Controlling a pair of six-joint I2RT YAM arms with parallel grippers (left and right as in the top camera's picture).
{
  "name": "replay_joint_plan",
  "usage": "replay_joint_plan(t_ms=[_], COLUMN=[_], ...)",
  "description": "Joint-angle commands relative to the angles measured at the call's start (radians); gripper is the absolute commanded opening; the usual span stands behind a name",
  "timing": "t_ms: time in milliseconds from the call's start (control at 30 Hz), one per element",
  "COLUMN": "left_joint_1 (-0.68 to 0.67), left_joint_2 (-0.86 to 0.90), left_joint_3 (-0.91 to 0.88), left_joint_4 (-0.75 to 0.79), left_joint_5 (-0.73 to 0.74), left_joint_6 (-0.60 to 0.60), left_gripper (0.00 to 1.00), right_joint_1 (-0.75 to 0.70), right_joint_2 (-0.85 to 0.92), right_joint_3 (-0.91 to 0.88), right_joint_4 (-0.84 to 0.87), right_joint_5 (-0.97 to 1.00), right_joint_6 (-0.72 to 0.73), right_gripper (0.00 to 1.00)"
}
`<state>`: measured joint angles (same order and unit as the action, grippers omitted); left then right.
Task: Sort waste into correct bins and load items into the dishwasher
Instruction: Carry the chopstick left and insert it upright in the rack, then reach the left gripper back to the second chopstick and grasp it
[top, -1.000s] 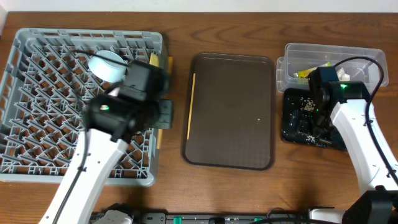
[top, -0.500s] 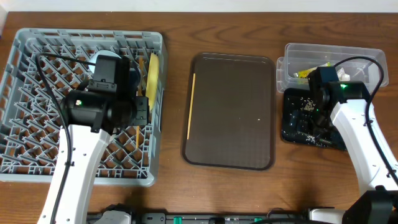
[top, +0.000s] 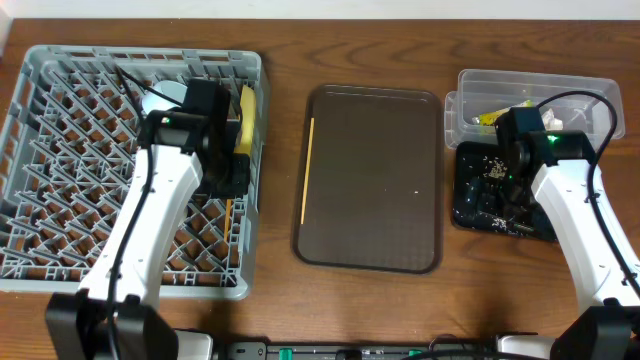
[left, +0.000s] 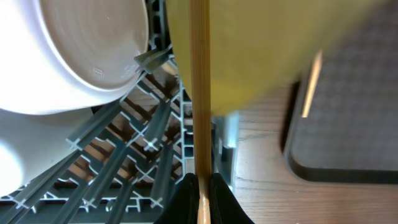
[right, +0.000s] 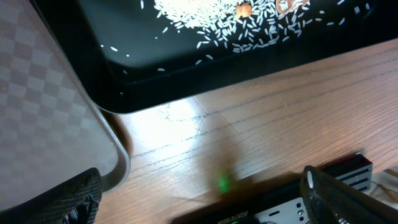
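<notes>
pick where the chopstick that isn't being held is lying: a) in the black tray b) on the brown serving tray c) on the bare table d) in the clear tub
b: the loose chopstick lies along the left side of the brown serving tray, while the held chopstick is pinched in the left gripper over the dish rack.

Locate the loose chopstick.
The loose chopstick lies along the left edge of the brown tray, mid-table in the overhead view, just right of the rack. The held chopstick is in the left gripper.
</notes>
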<state>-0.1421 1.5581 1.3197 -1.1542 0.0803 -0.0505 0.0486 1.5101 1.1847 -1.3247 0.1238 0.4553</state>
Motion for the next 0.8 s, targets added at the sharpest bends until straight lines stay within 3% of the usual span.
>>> replay_joint_plan(t_ms=[0,200,300,400,467,767], left_joint_1=[0.005,0.005,0.005,0.006,0.008,0.005], left_joint_2=[0.039,0.085,0.09,0.09,0.088,-0.045], left_joint_3=[-0.005,-0.005,-0.006,-0.006,-0.006,0.013], left_joint_4=[0.004,0.042,0.048,0.048,0.048,0.058], left_joint_5=[-0.02,-0.067,-0.067,-0.067,-0.067,-0.053], left_joint_6=[0.013,0.013,0.013,0.013,0.013,0.005], left_gripper=[0.06,0.06,0.14,0.41,0.52,0.54], right_joint_1=[-0.004,-0.004,-0.004,-0.004,-0.004,-0.004], right_joint_2=[0.001,0.001,0.001,0.001,0.001,0.001], right_joint_3=[0.01,0.01,0.01,0.01,0.01,0.01], right_joint_4=[-0.003,-0.007,-0.008,-0.01,-0.012,-0.01], right_joint_5=[0.003,0.003,0.003,0.003,0.003,0.003], right_joint_6=[-0.008,-0.008,-0.008,-0.008,-0.008,-0.008], right_gripper=[0.99,0.99,0.99,0.99,0.99,0.99])
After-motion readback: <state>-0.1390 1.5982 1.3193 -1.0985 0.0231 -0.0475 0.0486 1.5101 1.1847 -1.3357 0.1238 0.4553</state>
